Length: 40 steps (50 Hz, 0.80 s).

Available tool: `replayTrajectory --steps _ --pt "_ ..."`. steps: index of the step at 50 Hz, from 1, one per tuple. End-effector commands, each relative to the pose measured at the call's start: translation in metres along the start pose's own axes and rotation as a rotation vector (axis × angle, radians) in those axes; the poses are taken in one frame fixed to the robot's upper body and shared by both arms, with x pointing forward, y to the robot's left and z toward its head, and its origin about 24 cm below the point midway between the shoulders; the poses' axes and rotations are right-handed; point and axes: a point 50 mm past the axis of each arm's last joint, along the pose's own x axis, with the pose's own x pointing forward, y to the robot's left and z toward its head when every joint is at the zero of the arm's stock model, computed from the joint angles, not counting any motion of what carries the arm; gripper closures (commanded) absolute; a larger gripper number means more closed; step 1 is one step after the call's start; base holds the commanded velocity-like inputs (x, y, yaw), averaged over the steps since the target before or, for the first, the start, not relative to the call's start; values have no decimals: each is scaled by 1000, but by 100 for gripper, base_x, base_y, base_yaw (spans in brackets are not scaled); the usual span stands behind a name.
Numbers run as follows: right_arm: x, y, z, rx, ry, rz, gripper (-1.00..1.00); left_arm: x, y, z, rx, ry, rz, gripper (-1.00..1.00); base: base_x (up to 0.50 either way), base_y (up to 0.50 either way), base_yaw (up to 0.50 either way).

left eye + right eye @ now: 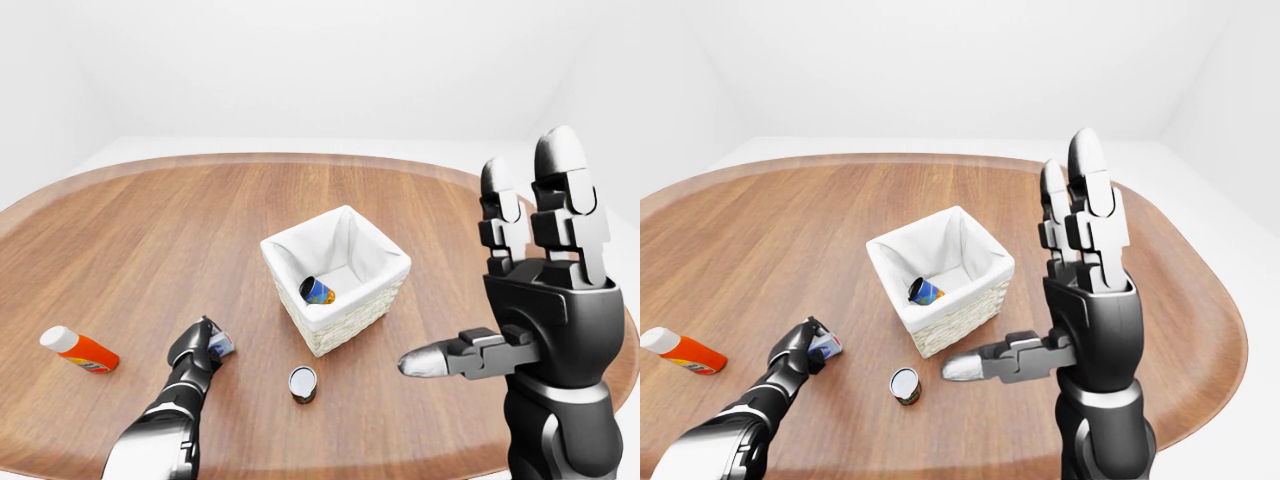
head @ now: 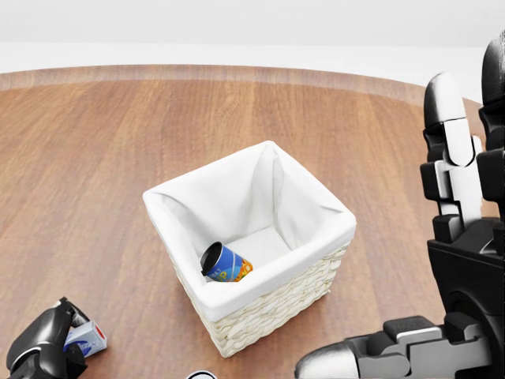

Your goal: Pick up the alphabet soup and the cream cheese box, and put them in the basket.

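The white-lined wicker basket (image 2: 312, 288) stands mid-table, and the blue and orange alphabet soup can (image 2: 225, 263) lies on its side inside, at the lower left corner. The small cream cheese box (image 2: 88, 337) rests on the table at the head view's bottom left. My left hand (image 1: 810, 342) has its dark fingers curled around that box. My right hand (image 1: 530, 300) is raised at the right, level with the basket but apart from it. It is open and holds nothing: its fingers point up and its thumb sticks out leftward.
Another small can (image 1: 302, 383) stands on the wood just below the basket. An orange bottle with a white cap (image 1: 78, 350) lies far left. The rounded table edge (image 1: 1230, 340) curves past my right hand.
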Motion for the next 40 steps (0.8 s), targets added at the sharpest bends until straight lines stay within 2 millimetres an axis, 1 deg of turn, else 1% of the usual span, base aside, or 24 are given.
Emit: replayTrajectory --steps 1,10,16,18,22,32,40 --pt "-8 18 17 55 -36 98 -100 -3 -10 0 -105 6 -53 100 0 0 0" --pt "-8 22 17 37 -29 118 -100 -1 -5 1 -171 -18 -28 100 0 0 0" --pt "-10 23 8 38 16 117 -100 1 4 6 -265 -67 3 100 0 0 0" --pt "-10 24 4 37 33 121 -100 1 7 5 -291 -63 16 100 0 0 0" --pt "-10 25 4 37 31 121 -100 2 13 3 -302 -59 36 100 0 0 0" --pt "-12 26 -3 47 70 128 -100 4 20 -4 -331 -40 67 100 0 0 0" --pt "-11 29 -1 44 57 137 -100 6 30 -8 -349 -33 98 100 0 0 0"
